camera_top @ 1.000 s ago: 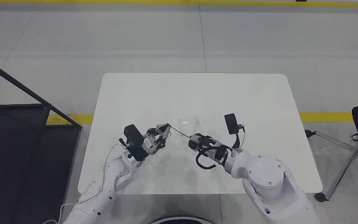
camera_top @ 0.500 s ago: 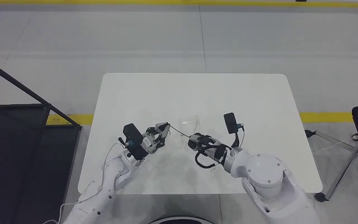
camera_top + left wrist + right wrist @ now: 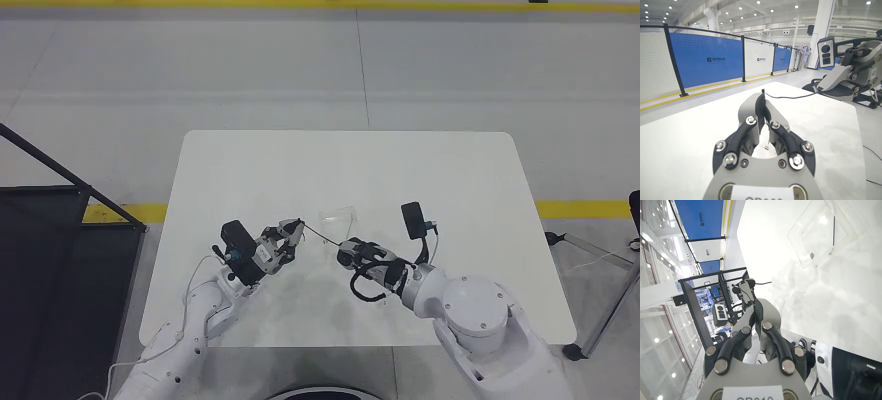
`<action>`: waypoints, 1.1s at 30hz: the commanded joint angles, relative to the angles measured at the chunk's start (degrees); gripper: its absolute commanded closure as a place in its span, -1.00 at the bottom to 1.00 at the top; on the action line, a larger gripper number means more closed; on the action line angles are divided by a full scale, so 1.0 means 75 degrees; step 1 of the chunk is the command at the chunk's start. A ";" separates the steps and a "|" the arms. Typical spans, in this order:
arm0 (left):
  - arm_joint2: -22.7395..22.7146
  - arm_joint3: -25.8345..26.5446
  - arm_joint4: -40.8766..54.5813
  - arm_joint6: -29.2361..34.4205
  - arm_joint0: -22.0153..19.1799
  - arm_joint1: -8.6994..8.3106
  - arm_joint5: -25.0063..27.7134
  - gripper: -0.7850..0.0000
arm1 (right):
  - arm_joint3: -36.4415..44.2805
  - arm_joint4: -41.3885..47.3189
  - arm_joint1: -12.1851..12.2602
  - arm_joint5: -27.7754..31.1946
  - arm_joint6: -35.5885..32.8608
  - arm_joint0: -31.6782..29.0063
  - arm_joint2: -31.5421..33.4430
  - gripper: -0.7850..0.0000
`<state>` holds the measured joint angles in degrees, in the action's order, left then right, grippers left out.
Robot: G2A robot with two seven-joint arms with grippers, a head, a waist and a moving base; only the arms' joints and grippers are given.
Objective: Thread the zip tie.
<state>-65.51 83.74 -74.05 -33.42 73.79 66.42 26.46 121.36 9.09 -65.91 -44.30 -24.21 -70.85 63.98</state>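
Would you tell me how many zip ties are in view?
2. One zip tie spans from the left pincer to the right pincer; the second zip tie lies in the clear tray.

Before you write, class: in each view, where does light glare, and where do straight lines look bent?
Top view: light falls evenly on the white table, no hard glare. Left wrist view: ceiling lamps are bright spots, the railing bows, and the zip tie stands dark against the table. Right wrist view: the clear tray carries a white glint, and the table's edge looks bowed.
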 commanded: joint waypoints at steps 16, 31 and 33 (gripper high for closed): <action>-0.0021 -0.0010 -0.0115 -0.0036 0.0052 0.0044 0.0014 1.00 | 0.0036 0.0013 0.0008 0.0034 -0.0025 -0.0083 0.0037 1.00; -0.0055 -0.0002 -0.0284 -0.0174 0.0085 0.0071 0.0024 1.00 | 0.0023 0.0055 -0.0001 -0.0018 0.0013 -0.0065 0.0037 1.00; -0.0063 0.0004 -0.0339 -0.0188 0.0090 0.0073 0.0001 1.00 | 0.0017 0.0065 -0.0003 -0.0039 0.0009 -0.0052 0.0031 1.00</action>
<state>-65.96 83.73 -76.36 -34.76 74.44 66.96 26.59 121.50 9.55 -65.92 -44.53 -24.12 -71.29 64.23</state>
